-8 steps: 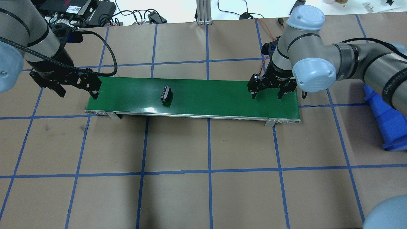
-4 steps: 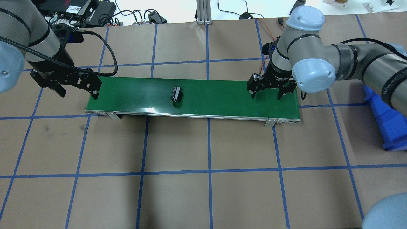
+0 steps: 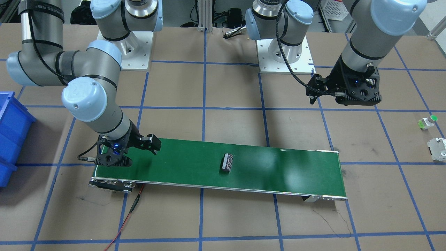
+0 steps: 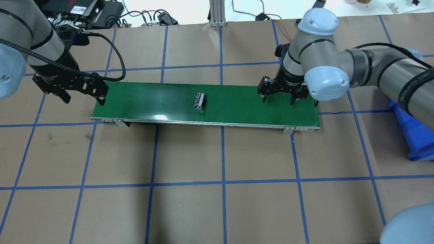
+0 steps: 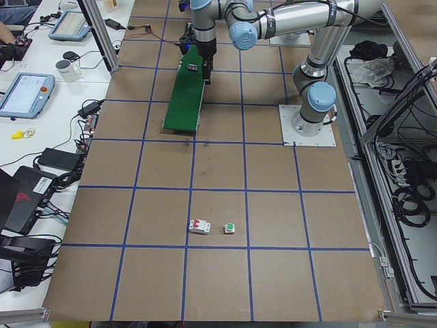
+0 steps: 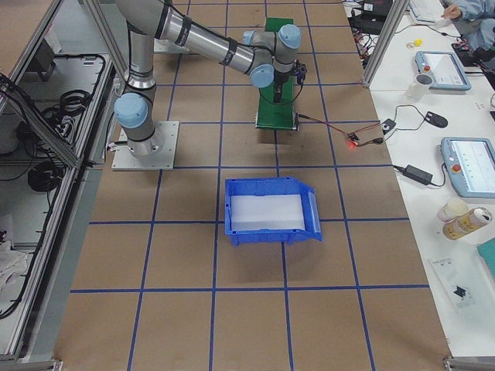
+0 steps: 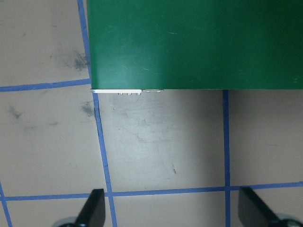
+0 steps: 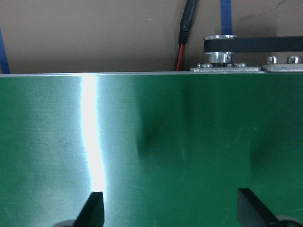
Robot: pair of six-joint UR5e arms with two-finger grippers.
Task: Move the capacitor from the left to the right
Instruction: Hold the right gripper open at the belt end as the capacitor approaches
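Observation:
The capacitor (image 4: 200,101), a stubby dark cylinder with pale marks, lies on its side near the middle of the green conveyor belt (image 4: 237,101). It also shows in the front view (image 3: 228,162). My right gripper (image 4: 278,100) is open and empty, low over the belt's right part, well to the right of the capacitor. Its wrist view (image 8: 173,208) shows only bare belt between the spread fingertips. My left gripper (image 4: 84,98) is open and empty, hanging high beside the belt's left end. Its wrist view (image 7: 173,210) shows brown paper and the belt's corner.
A blue bin (image 4: 413,132) stands on the table, beyond the belt's right end. A white switch part (image 3: 437,148) and a green-capped button (image 3: 428,122) lie on the table past the belt's left end. A red cable (image 3: 129,212) runs from the belt's motor end.
The capacitor has travelled to the right along the belt. My right gripper has shifted a little left, toward it. My left gripper has stayed where it was.

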